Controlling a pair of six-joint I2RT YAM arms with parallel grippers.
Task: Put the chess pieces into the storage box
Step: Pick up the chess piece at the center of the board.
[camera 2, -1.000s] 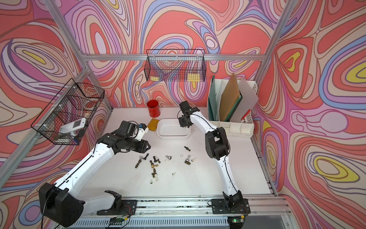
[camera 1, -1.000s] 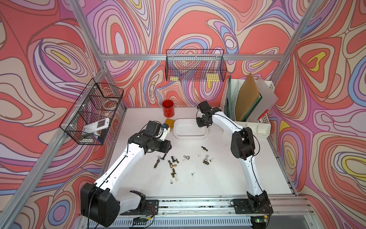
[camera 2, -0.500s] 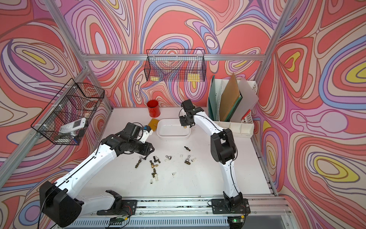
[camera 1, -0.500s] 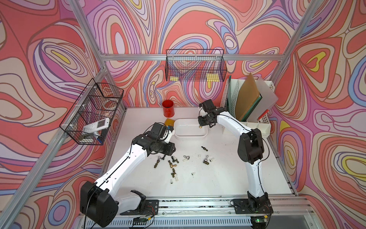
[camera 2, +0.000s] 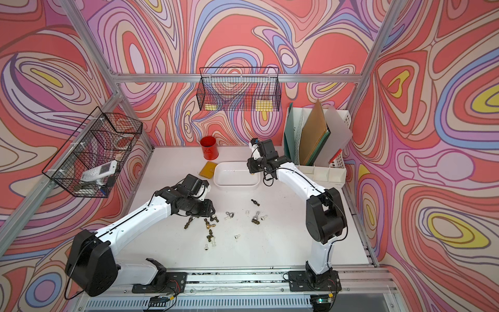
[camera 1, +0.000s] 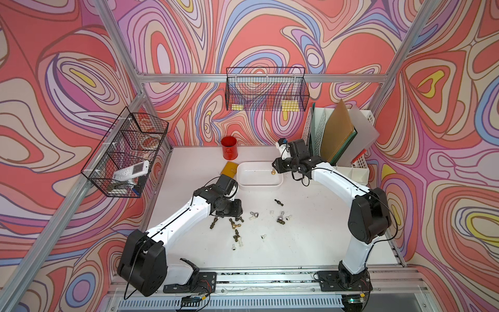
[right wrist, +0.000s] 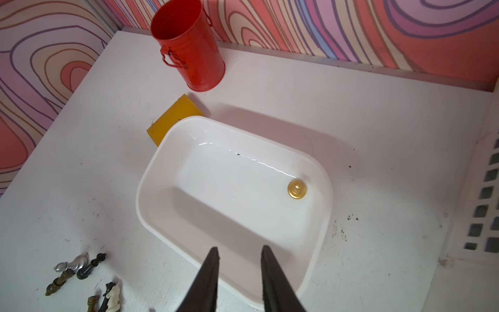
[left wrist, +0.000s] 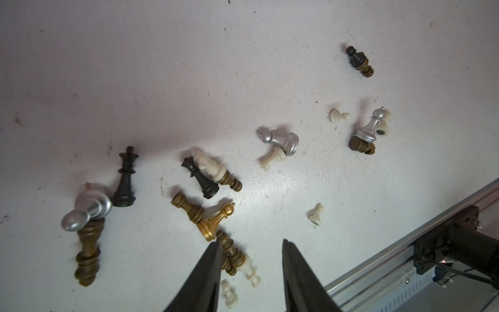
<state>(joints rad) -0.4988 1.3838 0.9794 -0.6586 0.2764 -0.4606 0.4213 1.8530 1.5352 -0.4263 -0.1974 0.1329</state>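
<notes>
Standing near right claw (right wrist: 239,248): gold pawn (right wrist: 296,189)

- left arm (camera 1: 183,216): reaches forward from base, long link sloping up toward workspace centre, wrist folded downward
- left gripper (left wrist: 251,241): points down, jaws partly apart, dark tapered fingers (left wrist: 205,275) both in wrist view
- right arm (camera 1: 337,179): rises upright from base to high elbow, forearm stretched forward and inward
- right gripper (right wrist: 239,248): tilted down, jaws apart, gap narrower than left's
</notes>
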